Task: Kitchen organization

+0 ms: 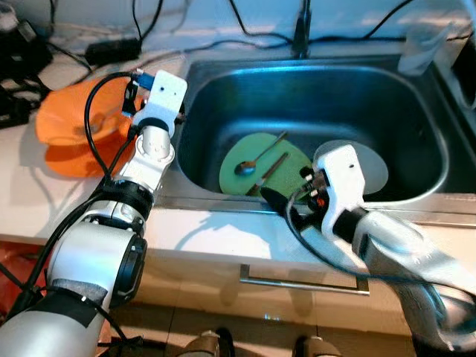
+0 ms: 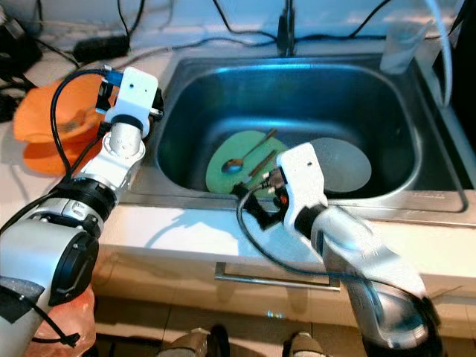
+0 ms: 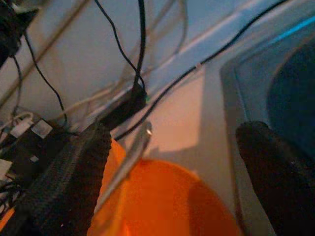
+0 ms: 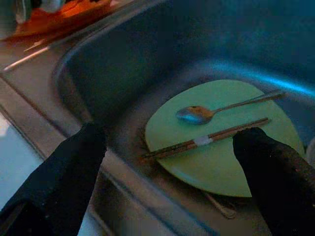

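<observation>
While the counter edge lies nearest the robot, the right gripper (image 4: 167, 162) hangs just over the near rim of the sink (image 1: 416, 126), its two black fingers spread wide and holding nothing. Just beyond it, on the sink floor, lies a green plate (image 1: 242, 171), and on the plate rest a spoon (image 4: 197, 114) and a pair of chopsticks (image 4: 206, 140), side by side and close together. Touching the green plate, on its side away from the orange bowls, lies a pale grey plate (image 1: 372, 167), partly hidden by the right wrist.

Out on the counter, well apart from the green plate, the left gripper (image 3: 172, 167) hovers above the orange bowls (image 1: 67, 137), its fingers also spread and empty. A thin metal piece (image 3: 125, 164), perhaps cutlery, leans at the bowl rim; what it is cannot be told for certain. Farther off, black cables (image 1: 111, 48) run along the wall, and a clear cup (image 1: 424, 44) stands at the far corner of the sink.

As a judgement, little of the tidying is done: both plates, the spoon and the chopsticks remain in the sink, none yet grasped.
</observation>
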